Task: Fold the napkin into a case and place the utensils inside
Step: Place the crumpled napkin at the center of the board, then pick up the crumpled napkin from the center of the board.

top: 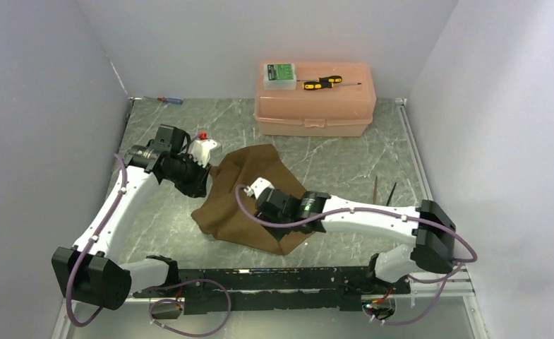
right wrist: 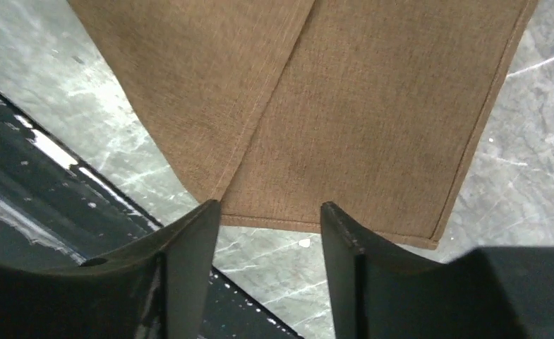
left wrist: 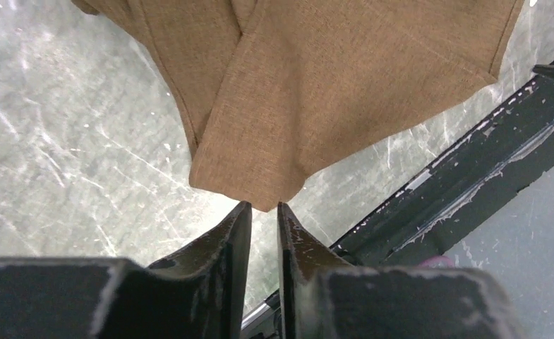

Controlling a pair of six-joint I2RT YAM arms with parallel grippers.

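Napkin not [top: 221, 201] flat — both jaws parted.

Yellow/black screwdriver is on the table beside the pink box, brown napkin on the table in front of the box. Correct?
One error: the yellow-and-black screwdriver lies on the lid of the pink box, not on the table beside it. The top external view shows this. The brown napkin does lie on the table in front of the box.

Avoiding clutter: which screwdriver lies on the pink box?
The yellow-and-black screwdriver lies on top of the pink box; the blue-and-red screwdriver lies on the table, far left.
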